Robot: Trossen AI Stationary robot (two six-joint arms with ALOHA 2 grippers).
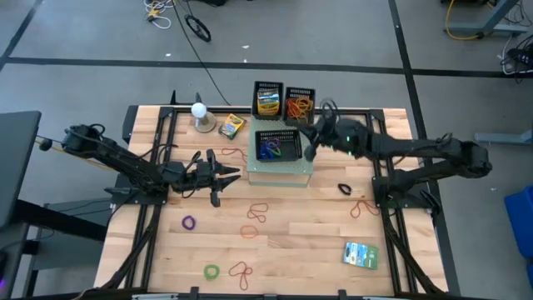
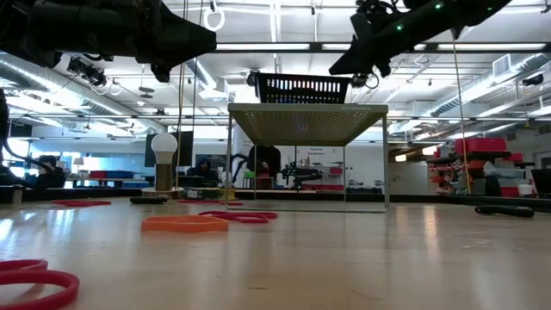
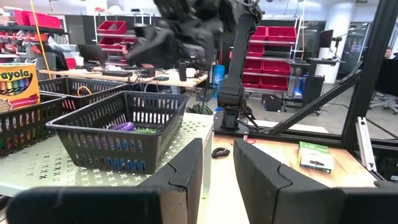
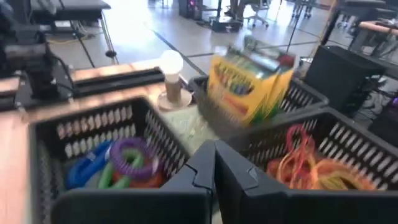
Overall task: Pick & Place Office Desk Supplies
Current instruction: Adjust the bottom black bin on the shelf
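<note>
Three black mesh baskets stand on a white perforated stand [image 1: 280,171]. The front basket [image 1: 277,147] holds blue, purple and green rubber bands [image 4: 118,163]. One back basket holds a crayon box [image 1: 267,102], the other orange rubber bands [image 1: 300,106]. My right gripper [image 4: 214,167] is shut with nothing in it. It hovers over the front basket's right rim [image 1: 310,142], next to the orange bands [image 4: 305,163]. My left gripper [image 1: 229,175] waits left of the stand, pointing level at it, open [image 3: 217,168] and empty.
Loose rubber bands lie on the wood: purple [image 1: 189,222], green [image 1: 211,271], red [image 1: 258,212], orange [image 1: 250,232], black [image 1: 344,189]. A second crayon box [image 1: 231,126] and a white light bulb on a base [image 1: 200,114] sit at the far left. A green packet [image 1: 360,254] lies at the near right.
</note>
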